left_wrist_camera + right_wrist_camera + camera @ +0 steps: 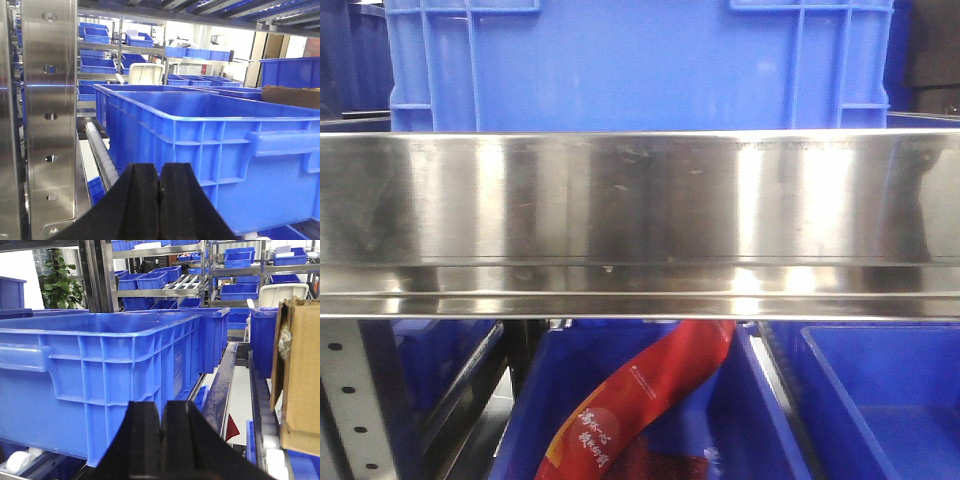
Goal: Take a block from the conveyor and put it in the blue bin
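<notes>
You're looking at a warehouse full of steel racking and stacked blue crates, and a broad stainless steel rail [640,225] is filling the middle of the front view. Both arms are hanging back empty: the left gripper [159,200] is showing its black pads pressed together, and the right gripper [161,445] is sitting with only a hairline seam between its pads, nothing held in either. The big blue bin [225,150] is lying at twelve to one o'clock from the left jaws and at ten to eleven o'clock from the right ones, its rim level and what shows of its inside bare. No block is showing anywhere, so you can't judge its bearing, its long axis or the nearer arm yet. Lower down, a smaller crate [535,420] is holding a red packet [640,400], and a cardboard box [299,375] is standing at three o'clock.
</notes>
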Available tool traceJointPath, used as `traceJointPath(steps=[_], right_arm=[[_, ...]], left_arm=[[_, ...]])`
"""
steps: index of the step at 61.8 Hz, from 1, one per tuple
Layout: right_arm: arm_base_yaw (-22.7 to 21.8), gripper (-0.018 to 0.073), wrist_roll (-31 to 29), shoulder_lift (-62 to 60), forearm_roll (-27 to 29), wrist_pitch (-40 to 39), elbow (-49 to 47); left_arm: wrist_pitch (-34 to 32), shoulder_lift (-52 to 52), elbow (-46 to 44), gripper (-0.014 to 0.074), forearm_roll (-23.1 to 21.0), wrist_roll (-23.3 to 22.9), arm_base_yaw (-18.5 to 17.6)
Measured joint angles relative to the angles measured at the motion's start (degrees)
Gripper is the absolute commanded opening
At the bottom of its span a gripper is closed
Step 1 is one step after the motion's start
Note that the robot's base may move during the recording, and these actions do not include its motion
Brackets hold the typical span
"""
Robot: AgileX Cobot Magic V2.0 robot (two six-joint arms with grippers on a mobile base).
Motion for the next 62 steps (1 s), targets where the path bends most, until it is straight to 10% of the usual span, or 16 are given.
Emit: traceJointPath(steps=[15, 38, 62], right_arm=[[-1.45, -0.0167, 0.0, -1.72, -3.69, -3.7, 2.79], [-17.17, -0.0167, 0.0, -13.88, -5.33, -6.03, 18.37], [-17.9, -0.0167, 1.42, -15.08, -5.42, -6.02, 20.7]], left_arm=[[-0.29, 0.0, 0.0, -0.0111, 0.0, 0.0, 0.0], [-0.41, -0.09, 0.0, -0.0111, 0.0, 0.0, 0.0], [-0.41, -0.09, 0.0, -0.0111, 0.0, 0.0, 0.0]])
